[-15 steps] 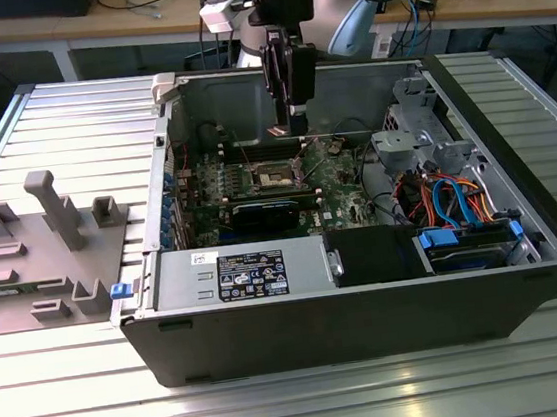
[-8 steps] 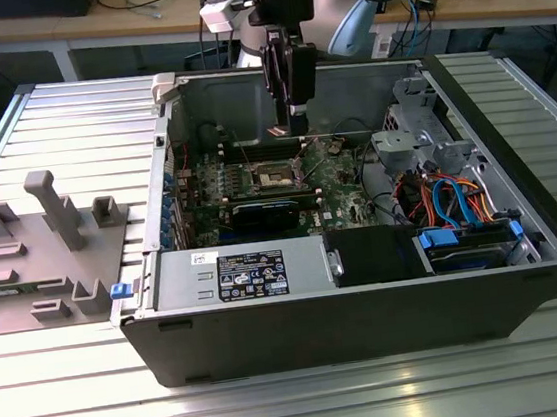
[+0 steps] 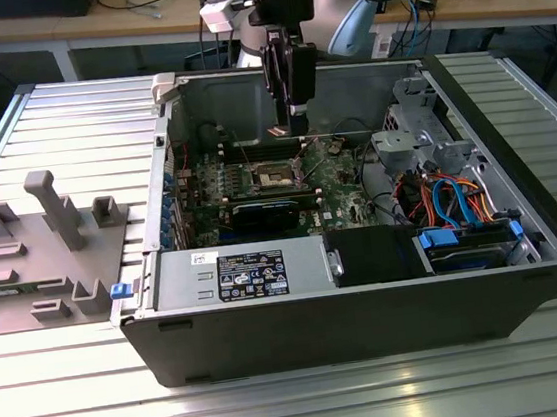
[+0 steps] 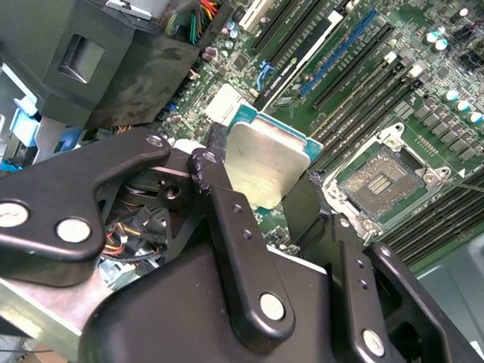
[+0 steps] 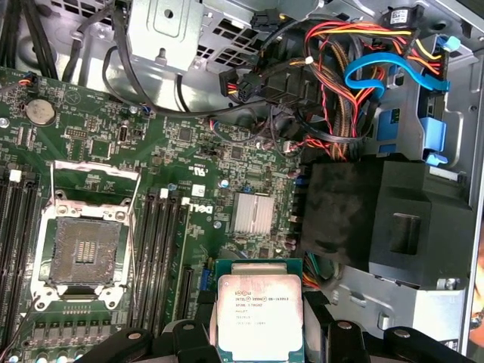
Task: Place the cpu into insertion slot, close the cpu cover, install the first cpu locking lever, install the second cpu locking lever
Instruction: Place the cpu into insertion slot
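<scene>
My gripper [image 3: 296,126] hangs inside the open computer case, above the green board. It is shut on the cpu [image 5: 259,314], a thin square chip held by its edges. The chip's silvery face [image 4: 265,162] shows between the black fingers [image 4: 214,162] in both wrist views. The insertion slot [image 5: 85,249] is a dark square recess with a metal rim, and it lies bare. In the exterior view the slot [image 3: 277,175] sits below the gripper and a little toward that view's left. The slot [image 4: 378,185] lies beside the chip, apart from it. The cpu cover [image 5: 94,171] stands open at one edge of the slot.
Long black memory slots [image 5: 162,242] flank the slot, and a small ribbed heat sink [image 5: 253,214] sits close by. A labelled metal box [image 3: 251,272] and a black shroud [image 3: 369,253] line the case front. Coloured cables [image 3: 459,203] crowd the exterior view's right. A grey fixture [image 3: 51,244] lies outside the case.
</scene>
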`<state>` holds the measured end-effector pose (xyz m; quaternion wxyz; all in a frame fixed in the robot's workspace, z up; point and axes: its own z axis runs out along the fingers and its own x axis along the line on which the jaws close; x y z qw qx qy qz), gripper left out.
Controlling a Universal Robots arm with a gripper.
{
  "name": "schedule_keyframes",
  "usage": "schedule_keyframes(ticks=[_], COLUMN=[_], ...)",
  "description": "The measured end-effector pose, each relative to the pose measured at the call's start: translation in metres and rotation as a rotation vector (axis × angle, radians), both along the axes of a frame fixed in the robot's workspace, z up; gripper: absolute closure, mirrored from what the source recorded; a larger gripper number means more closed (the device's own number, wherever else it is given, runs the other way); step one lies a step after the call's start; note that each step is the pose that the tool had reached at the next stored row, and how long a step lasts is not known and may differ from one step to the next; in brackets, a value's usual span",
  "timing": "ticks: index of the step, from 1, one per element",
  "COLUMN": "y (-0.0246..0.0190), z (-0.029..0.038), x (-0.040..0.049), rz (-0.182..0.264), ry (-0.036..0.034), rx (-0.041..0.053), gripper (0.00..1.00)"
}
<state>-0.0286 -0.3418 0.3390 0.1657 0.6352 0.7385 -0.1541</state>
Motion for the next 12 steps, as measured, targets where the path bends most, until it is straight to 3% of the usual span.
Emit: schedule_keyframes(ticks=[12], y=[0.0000], z=[0.0000], x=[0.0002], rz=[0.000], ry=[0.0000], rx=[-0.0049], gripper=[0.46])
